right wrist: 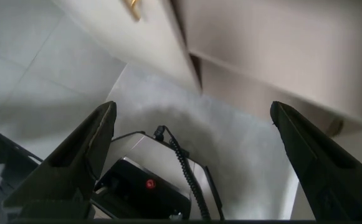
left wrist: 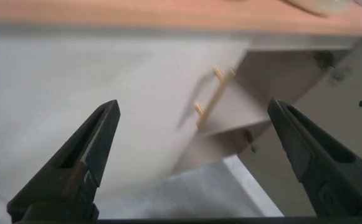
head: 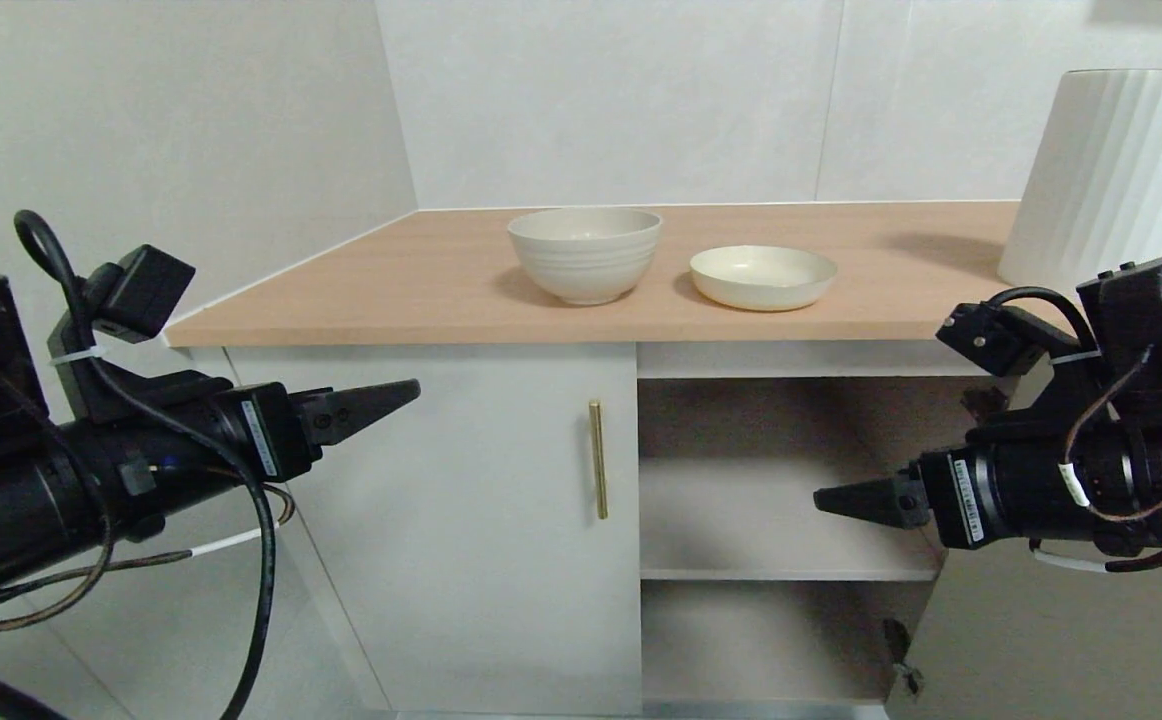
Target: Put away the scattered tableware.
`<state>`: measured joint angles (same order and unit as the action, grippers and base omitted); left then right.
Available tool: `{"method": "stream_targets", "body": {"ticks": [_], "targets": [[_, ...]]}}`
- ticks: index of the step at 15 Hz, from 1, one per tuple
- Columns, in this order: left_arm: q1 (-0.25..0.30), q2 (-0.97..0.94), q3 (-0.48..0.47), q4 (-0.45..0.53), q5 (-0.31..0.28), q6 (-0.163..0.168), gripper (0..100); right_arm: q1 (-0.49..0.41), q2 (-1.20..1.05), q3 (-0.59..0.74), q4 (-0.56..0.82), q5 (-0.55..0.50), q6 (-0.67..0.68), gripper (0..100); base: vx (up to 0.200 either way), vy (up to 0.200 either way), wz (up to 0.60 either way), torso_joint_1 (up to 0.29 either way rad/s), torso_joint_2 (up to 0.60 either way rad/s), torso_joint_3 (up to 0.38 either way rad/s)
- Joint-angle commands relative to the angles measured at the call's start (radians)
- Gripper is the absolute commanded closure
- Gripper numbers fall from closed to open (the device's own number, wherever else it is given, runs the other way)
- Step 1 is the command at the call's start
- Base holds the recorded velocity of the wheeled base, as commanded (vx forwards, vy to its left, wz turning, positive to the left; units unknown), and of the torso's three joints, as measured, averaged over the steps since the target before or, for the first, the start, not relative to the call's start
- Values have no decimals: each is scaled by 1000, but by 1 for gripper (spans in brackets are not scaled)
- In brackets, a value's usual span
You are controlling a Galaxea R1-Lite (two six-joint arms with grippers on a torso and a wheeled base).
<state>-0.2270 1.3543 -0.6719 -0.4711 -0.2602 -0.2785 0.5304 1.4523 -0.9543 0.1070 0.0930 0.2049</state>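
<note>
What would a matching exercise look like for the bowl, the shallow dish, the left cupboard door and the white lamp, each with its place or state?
Things: 1 bowl; 2 shallow dish; 3 left cupboard door; 4 white lamp.
Places or states: A shut; B far right of the countertop; C countertop, above the open shelves; D countertop, above the shut door.
Pairs: 1-D; 2-C; 3-A; 4-B.

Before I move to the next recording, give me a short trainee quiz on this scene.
1. True or false: the bowl lies upside down.
2. The shallow dish lies on which side of the bowl? A) robot's left B) robot's right
3. Fill in: the left claw and right claw are both ____ and hold nothing.
Key: 1 false, it stands upright on the countertop; 2 B; 3 open.
</note>
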Motion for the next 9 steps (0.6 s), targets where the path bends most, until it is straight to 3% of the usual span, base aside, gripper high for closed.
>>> {"method": "stream_targets", "body": {"ticks": [1,5,9], "targets": [[0,-6,3,0,-1,-1,0,0,-6,2,0,1,1,0,0,0,0,0,0,0],[0,-18,5,2,-24,-1,0,3,-13,12,0,5,-9,0,0,0,0,1,-16,-5],[0,-15,5,3,-30,-1,0,3,-12,15,0,5,-22,0,0,0,0,77,-250,-260]]}}
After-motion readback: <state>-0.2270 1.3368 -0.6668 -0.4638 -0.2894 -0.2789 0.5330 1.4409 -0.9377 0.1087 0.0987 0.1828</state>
